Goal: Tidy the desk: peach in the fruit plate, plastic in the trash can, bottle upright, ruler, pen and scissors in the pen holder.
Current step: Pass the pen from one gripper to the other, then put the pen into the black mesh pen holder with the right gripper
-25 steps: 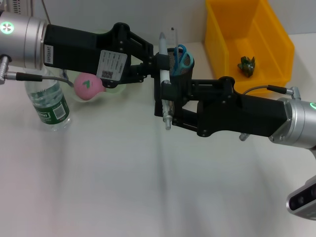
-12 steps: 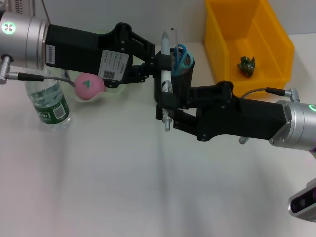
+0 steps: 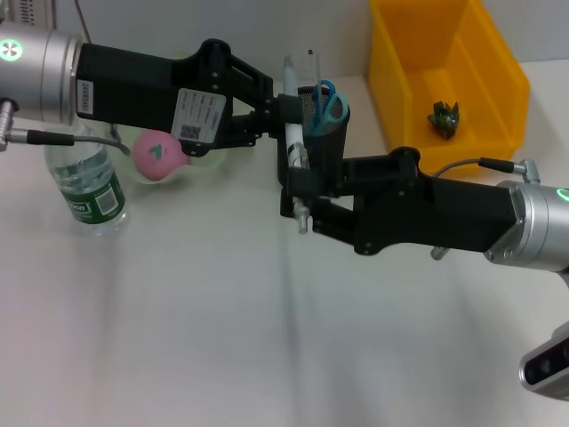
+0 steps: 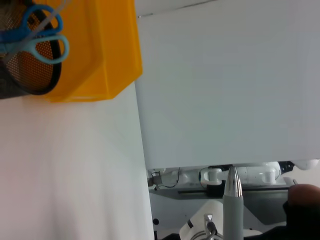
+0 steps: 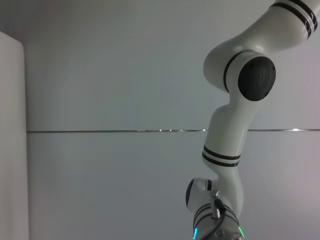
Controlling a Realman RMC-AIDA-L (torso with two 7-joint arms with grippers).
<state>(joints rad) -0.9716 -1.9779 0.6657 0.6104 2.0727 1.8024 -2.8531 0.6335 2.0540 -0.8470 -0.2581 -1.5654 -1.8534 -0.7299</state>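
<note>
A silver pen (image 3: pixel 292 133) is held level above the desk (image 3: pixel 222 311), just left of the black mesh pen holder (image 3: pixel 327 124). My left gripper (image 3: pixel 283 108) is shut on its far part and my right gripper (image 3: pixel 298 189) on its near part. The blue scissors (image 3: pixel 329 102) and the clear ruler (image 3: pixel 311 69) stand in the holder. Behind my left arm the pink peach (image 3: pixel 158 153) lies in the pale green fruit plate (image 3: pixel 203 162). At the far left the bottle (image 3: pixel 89 182) stands upright. The left wrist view shows the pen (image 4: pixel 233 210), the scissors (image 4: pixel 37 40) and the holder (image 4: pixel 20 75).
The yellow trash can (image 3: pixel 444 71) stands at the back right with a crumpled green plastic piece (image 3: pixel 443 116) inside; its corner (image 4: pixel 100 45) shows in the left wrist view. Both arms cross the middle of the desk. The right wrist view shows only a wall and another white robot arm.
My right gripper has closed on the pen. The left arm swayed right, then back left, tilting the pen's far end with it. The pen stays beside the holder.
</note>
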